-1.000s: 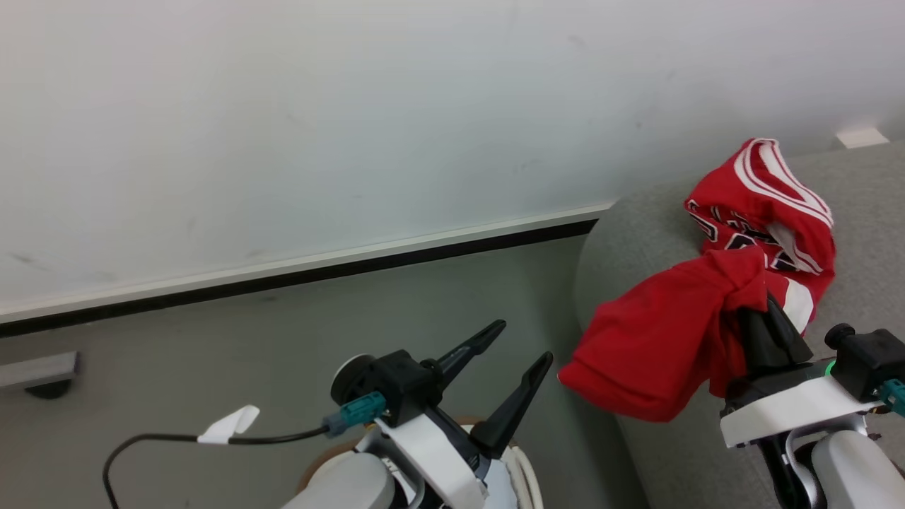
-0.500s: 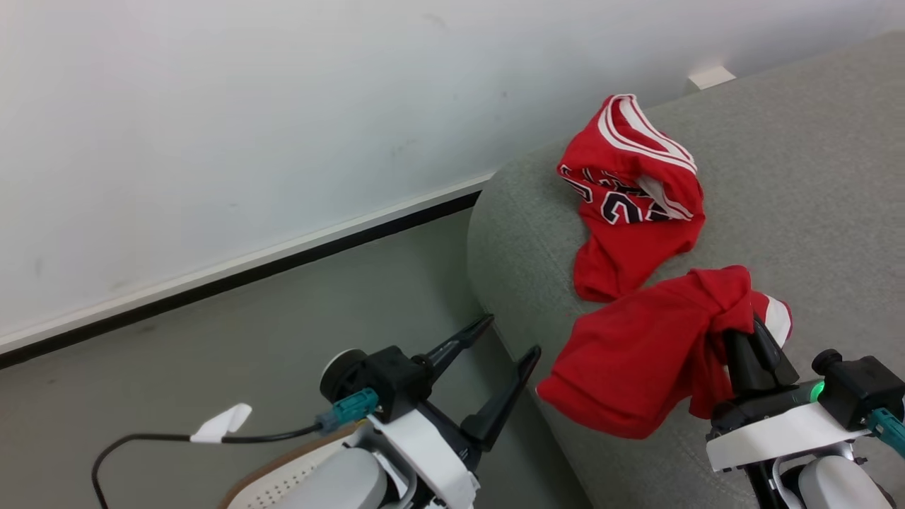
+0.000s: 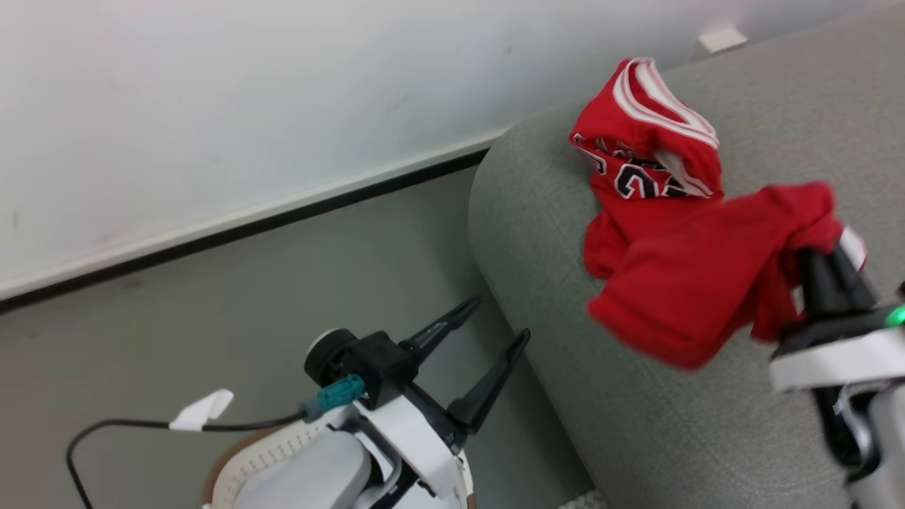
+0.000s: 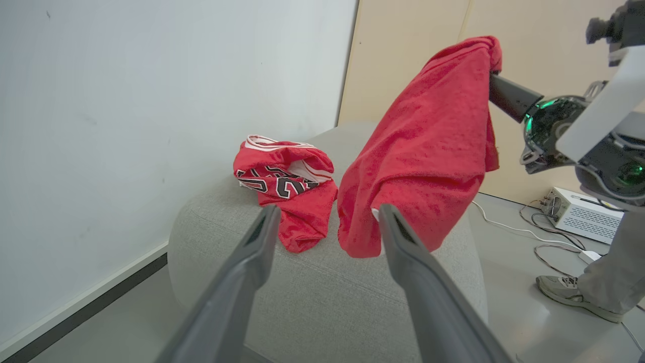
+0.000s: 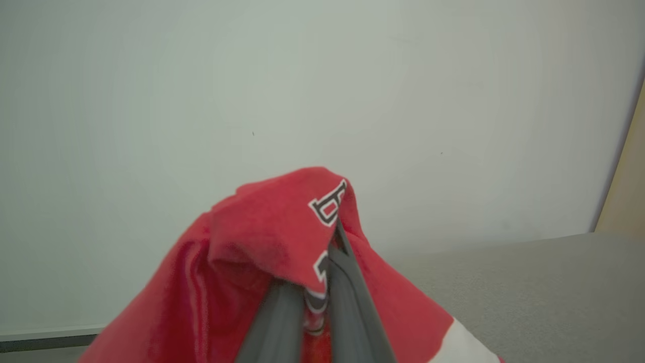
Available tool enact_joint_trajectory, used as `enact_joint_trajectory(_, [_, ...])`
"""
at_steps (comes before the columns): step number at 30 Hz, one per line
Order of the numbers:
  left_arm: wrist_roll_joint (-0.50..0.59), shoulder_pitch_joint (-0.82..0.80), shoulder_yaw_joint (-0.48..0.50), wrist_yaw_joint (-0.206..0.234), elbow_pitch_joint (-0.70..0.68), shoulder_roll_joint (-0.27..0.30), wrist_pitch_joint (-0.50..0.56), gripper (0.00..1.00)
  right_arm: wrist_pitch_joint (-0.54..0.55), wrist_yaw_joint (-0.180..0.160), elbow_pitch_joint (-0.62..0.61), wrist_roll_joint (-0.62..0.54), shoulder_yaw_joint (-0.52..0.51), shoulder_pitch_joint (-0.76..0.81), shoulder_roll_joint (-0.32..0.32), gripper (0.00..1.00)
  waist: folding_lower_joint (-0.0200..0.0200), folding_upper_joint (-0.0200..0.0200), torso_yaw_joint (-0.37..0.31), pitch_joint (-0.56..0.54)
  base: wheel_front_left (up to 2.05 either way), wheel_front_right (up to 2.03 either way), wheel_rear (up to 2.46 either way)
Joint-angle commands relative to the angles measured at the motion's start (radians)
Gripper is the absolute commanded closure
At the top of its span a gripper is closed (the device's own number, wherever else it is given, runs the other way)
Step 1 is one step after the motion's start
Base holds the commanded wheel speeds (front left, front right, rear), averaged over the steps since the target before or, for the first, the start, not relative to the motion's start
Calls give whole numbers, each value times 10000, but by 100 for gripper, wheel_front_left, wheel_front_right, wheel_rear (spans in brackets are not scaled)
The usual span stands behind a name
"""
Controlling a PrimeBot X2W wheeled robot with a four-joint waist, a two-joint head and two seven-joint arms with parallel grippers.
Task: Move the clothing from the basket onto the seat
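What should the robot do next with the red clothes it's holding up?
Probably lower the right pincer a little and open it: it is shut on the red garment, which hangs over the grey seat beside the numbered jersey.

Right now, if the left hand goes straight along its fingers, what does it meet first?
Probably the side of the grey seat; the hanging red garment looks farther, but depth is unclear.

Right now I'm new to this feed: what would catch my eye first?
A red garment hangs from the right jaws, shut on it, over the grey seat. A numbered garment lies crumpled on the seat near the wall.
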Motion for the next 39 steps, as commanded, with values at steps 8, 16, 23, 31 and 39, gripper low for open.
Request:
enact_joint_trajectory(8, [121,-500,15,-65,-710,823,287,0,911,-23,371,626,-859,-2286,-1536,100,0,0,964,1835,0,0,0])
enact_joint_trajectory(16, [55,-909,74,-70,-1240,1307,379,0,1508,-24,1720,-30,-2277,-3830,-2545,100,0,0,1736,2953,0,0,0])
enact_joint_trajectory(23, [-72,-1308,95,-82,-1418,1419,308,0,2248,-25,3611,-1853,-3041,-4414,-3096,100,0,0,2500,3701,0,0,0])
enact_joint_trajectory(31, [-163,-1489,138,-67,-1211,1442,181,0,3751,-25,5317,-3523,-3637,-4431,-3052,100,0,0,3037,4027,0,0,0])
enact_joint_trajectory(39, [-271,-1369,207,-66,-927,1336,61,0,4682,-25,6024,-4022,-3819,-4424,-2823,69,0,0,3098,3705,0,0,0])
